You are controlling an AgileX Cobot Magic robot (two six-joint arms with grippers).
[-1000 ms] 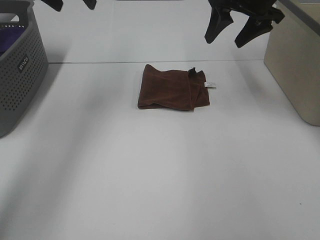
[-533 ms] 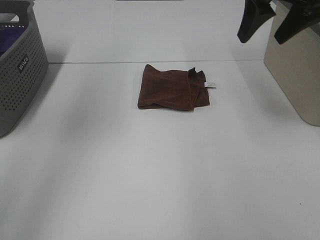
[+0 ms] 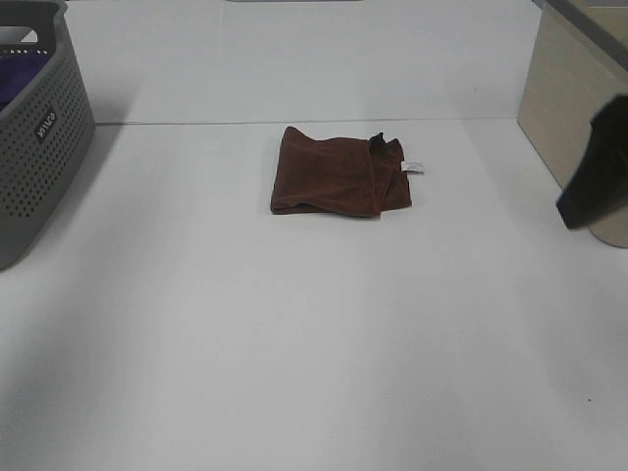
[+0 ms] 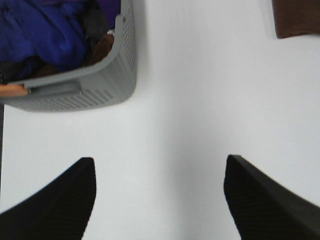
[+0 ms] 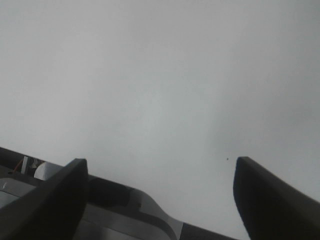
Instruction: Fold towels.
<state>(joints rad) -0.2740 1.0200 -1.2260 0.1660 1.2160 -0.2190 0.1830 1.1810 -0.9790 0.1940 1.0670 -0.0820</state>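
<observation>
The towel point(image 3: 339, 183) is a dark reddish-brown cloth lying folded in a rough rectangle at the middle of the white table, with a small white label point(image 3: 413, 166) at its right edge. One corner of it shows in the left wrist view point(image 4: 297, 17). My left gripper point(image 4: 158, 160) is open and empty over bare table, near the basket and away from the towel; it is out of the exterior view. My right gripper point(image 5: 160, 161) is open and empty over bare table. One of its dark fingers point(image 3: 596, 167) shows at the right edge, well to the right of the towel.
A grey perforated basket point(image 3: 39, 128) with blue and dark cloths stands at the far left; it also shows in the left wrist view point(image 4: 100, 85). A beige box point(image 3: 559, 88) stands at the back right, just behind the right gripper.
My right gripper has swung from the upper back down to the right edge, in front of the beige box. The left gripper's fingers left the top of the exterior view. The towel has not moved.
</observation>
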